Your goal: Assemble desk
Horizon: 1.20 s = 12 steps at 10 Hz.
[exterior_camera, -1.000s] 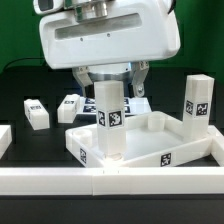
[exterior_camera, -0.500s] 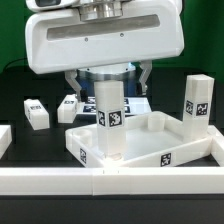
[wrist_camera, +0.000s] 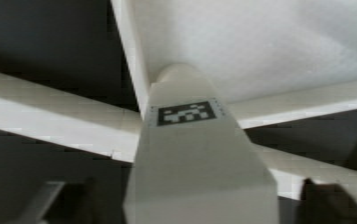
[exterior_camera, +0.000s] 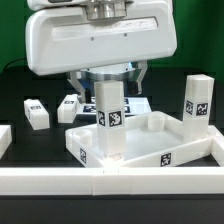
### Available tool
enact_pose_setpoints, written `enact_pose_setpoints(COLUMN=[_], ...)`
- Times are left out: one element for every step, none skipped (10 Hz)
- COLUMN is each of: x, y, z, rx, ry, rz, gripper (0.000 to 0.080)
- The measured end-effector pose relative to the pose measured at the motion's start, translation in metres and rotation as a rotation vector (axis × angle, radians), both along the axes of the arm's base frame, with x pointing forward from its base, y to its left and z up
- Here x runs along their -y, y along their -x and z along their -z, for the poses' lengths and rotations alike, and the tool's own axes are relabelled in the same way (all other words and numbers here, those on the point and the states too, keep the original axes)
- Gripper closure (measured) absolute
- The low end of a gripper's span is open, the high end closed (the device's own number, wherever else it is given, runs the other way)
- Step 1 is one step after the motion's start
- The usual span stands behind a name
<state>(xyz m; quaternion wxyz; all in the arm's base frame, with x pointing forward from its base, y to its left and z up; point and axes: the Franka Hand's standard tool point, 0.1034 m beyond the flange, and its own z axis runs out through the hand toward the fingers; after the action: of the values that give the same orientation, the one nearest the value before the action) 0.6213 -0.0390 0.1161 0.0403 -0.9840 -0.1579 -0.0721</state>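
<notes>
The tabletop (exterior_camera: 135, 151) lies low in the exterior view, at six o'clock from the gripper (exterior_camera: 109, 90). A leg (exterior_camera: 109, 125) stands upright in its seven-o'clock corner, its top between the parted jaws, which seemingly do not touch it. A second leg (exterior_camera: 196, 103) stands at three o'clock.

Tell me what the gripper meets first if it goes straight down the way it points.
The upright leg standing in the tabletop. The gripper hangs right over it, jaws open on either side, so they would probably pass down its sides; depth is unclear, so one may catch its top.
</notes>
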Motion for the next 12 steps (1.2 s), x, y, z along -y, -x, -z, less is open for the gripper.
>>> enact_pose_setpoints(x=[0.000,0.001,0.001,0.001,0.001,0.000,-0.005,-0.010,-0.014,-0.018,-0.022,-0.028], y=[0.000,0.000,0.000,0.000,0.000,0.000,0.000,0.000,0.000,0.000,0.000,0.000], z=[0.000,0.000,0.000,0.000,0.000,0.000,0.000,0.000,0.001,0.002,0.002,0.003], rx=[0.000,0.000,0.000,0.000,-0.002,-0.004,-0.019,-0.032,-0.042,-0.056,-0.067,-0.086], ry=[0.000,0.001,0.001,0.001,-0.001,-0.007,-0.034,-0.053,-0.068,-0.087,-0.099,-0.121], rz=[0.000,-0.001,-0.001,0.001,0.014,0.043,0.187,0.305,0.404,0.509,0.592,0.727], gripper=[0.0412,0.0514,0.0514,0.0514,0.0514,0.0514,0.0514,0.0514,0.0514,0.0512,0.0512,0.0512])
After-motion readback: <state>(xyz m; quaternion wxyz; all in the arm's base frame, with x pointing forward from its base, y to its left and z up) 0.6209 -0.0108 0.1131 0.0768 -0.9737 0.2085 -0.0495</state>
